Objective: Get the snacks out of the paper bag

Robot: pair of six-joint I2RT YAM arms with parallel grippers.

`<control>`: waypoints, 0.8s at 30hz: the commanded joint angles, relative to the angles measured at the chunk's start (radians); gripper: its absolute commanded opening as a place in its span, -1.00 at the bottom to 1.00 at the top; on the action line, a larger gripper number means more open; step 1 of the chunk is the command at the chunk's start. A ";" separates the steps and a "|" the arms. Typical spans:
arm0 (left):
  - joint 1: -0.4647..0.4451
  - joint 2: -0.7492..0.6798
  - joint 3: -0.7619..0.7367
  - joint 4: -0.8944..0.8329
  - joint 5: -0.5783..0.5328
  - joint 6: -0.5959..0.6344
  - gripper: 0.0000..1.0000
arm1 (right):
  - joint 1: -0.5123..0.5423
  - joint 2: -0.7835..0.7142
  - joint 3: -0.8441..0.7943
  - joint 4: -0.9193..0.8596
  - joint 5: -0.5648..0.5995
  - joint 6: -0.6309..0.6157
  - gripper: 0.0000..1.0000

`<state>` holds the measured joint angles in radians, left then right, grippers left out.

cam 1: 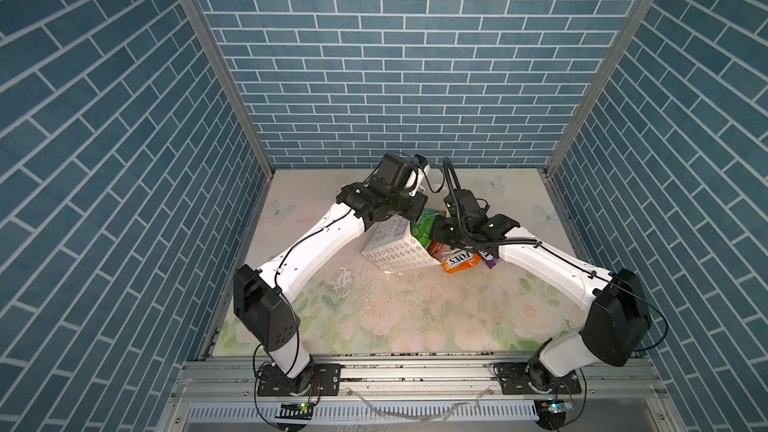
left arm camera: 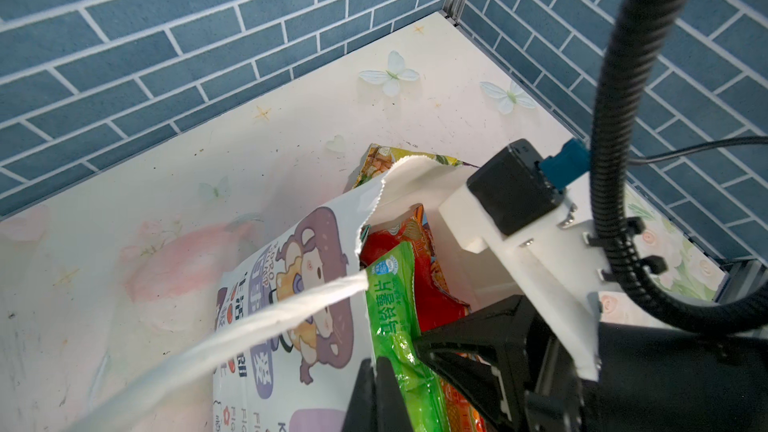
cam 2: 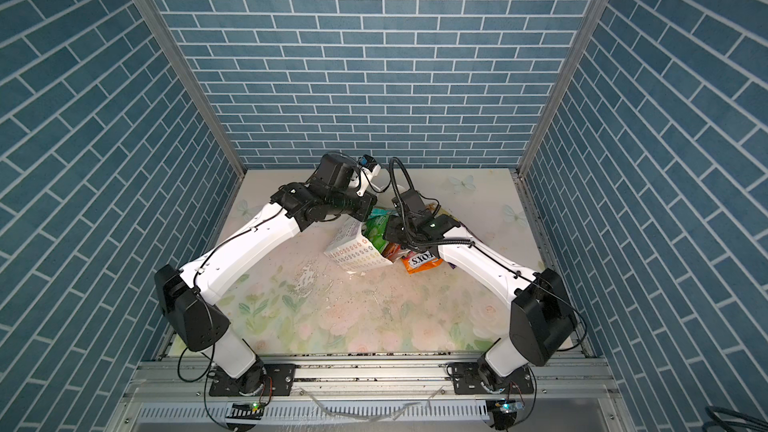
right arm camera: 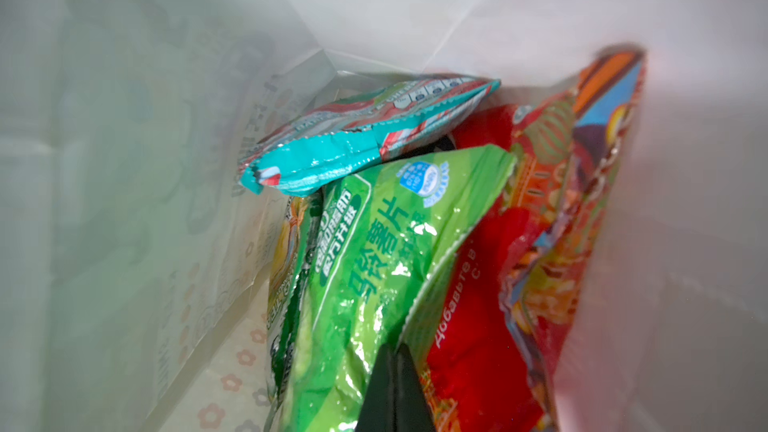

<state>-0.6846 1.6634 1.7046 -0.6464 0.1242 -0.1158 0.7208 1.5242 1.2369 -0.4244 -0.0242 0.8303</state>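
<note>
The paper bag [cam 1: 395, 253], white, with rows of small coloured rings and a cartoon face on one side, lies tipped over on the pale floral worktop [cam 1: 374, 317]. It is near the middle of both top views, and its mouth is turned to the right of the frame.

The right gripper [right arm camera: 392, 367] reaches into this mouth. Its jaws are pressed together on the serrated edge of a large bright green packet [right arm camera: 374, 251] of glossy plastic.

Three other packets crowd the green one inside the bag:
- A small teal packet [right arm camera: 361, 147] lies across its far end.
- A large red packet [right arm camera: 478, 284] presses along one side.
- A yellow-green packet [right arm camera: 286, 251] is wedged between the other side and the bag wall.

The left gripper [left arm camera: 374, 384] is at the rim of the bag with its jaws closed; what they pinch, I cannot tell. A white cord handle [left arm camera: 249, 326] runs stretched just beside it.

In the left wrist view, the white camera mount [left arm camera: 540, 284] of the right arm covers the right part of the bag mouth, and its black ribbed cable hose [left arm camera: 615, 118] is to the right of the mouth.

Outside the bag, just to the right of the mouth in the top views, an orange "FOX'S" packet [cam 1: 461, 261] lies flat on the worktop. A small purple packet [cam 1: 490, 261] is beside it, partly under the right arm. Blue brick-patterned walls [cam 1: 415, 76] close the worktop on three sides.
</note>
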 commanded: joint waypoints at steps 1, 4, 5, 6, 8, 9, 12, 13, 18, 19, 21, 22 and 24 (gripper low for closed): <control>0.008 -0.034 -0.010 0.021 -0.011 0.022 -1.00 | -0.002 -0.055 0.042 0.022 0.044 -0.060 -1.00; 0.008 -0.037 -0.010 0.024 -0.011 0.023 -1.00 | -0.003 -0.073 0.042 0.025 0.059 -0.069 -1.00; 0.008 -0.037 -0.011 0.024 -0.011 0.022 -1.00 | -0.003 -0.078 0.039 0.026 0.062 -0.071 -1.00; 0.008 -0.037 -0.011 0.025 -0.011 0.023 -1.00 | -0.003 -0.083 0.039 0.027 0.067 -0.074 -1.00; 0.008 -0.036 -0.011 0.025 -0.012 0.022 -1.00 | -0.003 -0.089 0.041 0.025 0.073 -0.080 -1.00; 0.007 -0.037 -0.011 0.025 -0.012 0.022 -1.00 | -0.003 -0.091 0.041 0.027 0.074 -0.082 -1.00; 0.008 -0.034 -0.009 0.023 -0.011 0.023 -1.00 | -0.003 -0.098 0.044 0.025 0.078 -0.090 -1.00; 0.008 -0.034 -0.008 0.022 -0.011 0.022 -1.00 | -0.003 -0.101 0.045 0.026 0.079 -0.093 -1.00; 0.008 -0.037 -0.010 0.020 -0.020 0.028 -1.00 | -0.003 -0.126 0.044 0.024 0.094 -0.113 -1.00; 0.008 -0.036 -0.010 0.020 -0.020 0.027 -1.00 | -0.003 -0.133 0.043 0.024 0.099 -0.119 -1.00; 0.008 -0.036 -0.008 0.021 -0.021 0.028 -1.00 | -0.002 -0.142 0.041 0.021 0.105 -0.132 -1.00; 0.008 -0.036 -0.009 0.020 -0.022 0.027 -1.00 | -0.003 -0.146 0.043 0.018 0.108 -0.142 -1.00; 0.008 -0.037 -0.008 0.020 -0.025 0.027 -1.00 | -0.004 -0.153 0.045 0.015 0.113 -0.155 -1.00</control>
<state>-0.6846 1.6596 1.7027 -0.6472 0.1162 -0.1112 0.7200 1.4128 1.2396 -0.4191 0.0509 0.7273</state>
